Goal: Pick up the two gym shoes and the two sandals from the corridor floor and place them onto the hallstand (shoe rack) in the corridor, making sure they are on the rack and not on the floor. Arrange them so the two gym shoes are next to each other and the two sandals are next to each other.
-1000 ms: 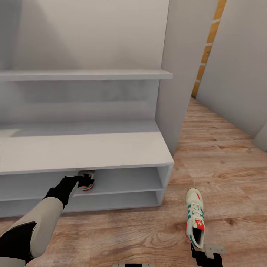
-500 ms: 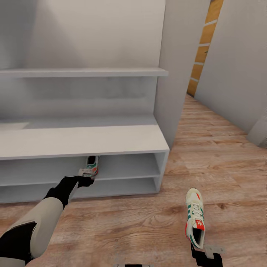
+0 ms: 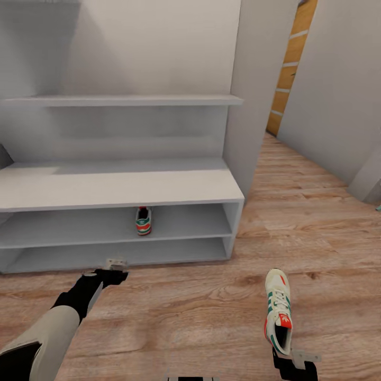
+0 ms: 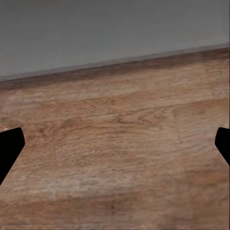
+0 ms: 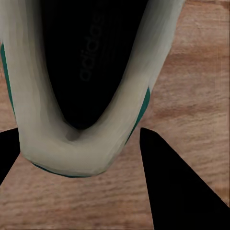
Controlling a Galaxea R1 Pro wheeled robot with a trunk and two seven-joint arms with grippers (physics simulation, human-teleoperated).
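Left fingers (image 3: 112,267) spread apart, nothing between them, over bare floor (image 3: 211,312) just in front of the rack (image 3: 121,188). In the left wrist view the finger tips (image 4: 10,148) sit at either edge with only planks between, rack base edge beyond them.

One shoe (image 3: 143,220) is on the rack's upper open shelf, under the tabletop, beyond my left fingers and a bit to their right, heel facing out. Standing on its sole.

Second shoe (image 3: 279,309) is out in front of my right fingers (image 3: 294,364), toe pointing away from me, well apart from the rack. Right fingers sit either side of its heel; the right wrist view shows the heel collar (image 5: 91,120) between the two fingers (image 5: 172,182). Looks clamped on the heel, but I can't tell for sure whether there's contact or whether the shoe is off the floor.
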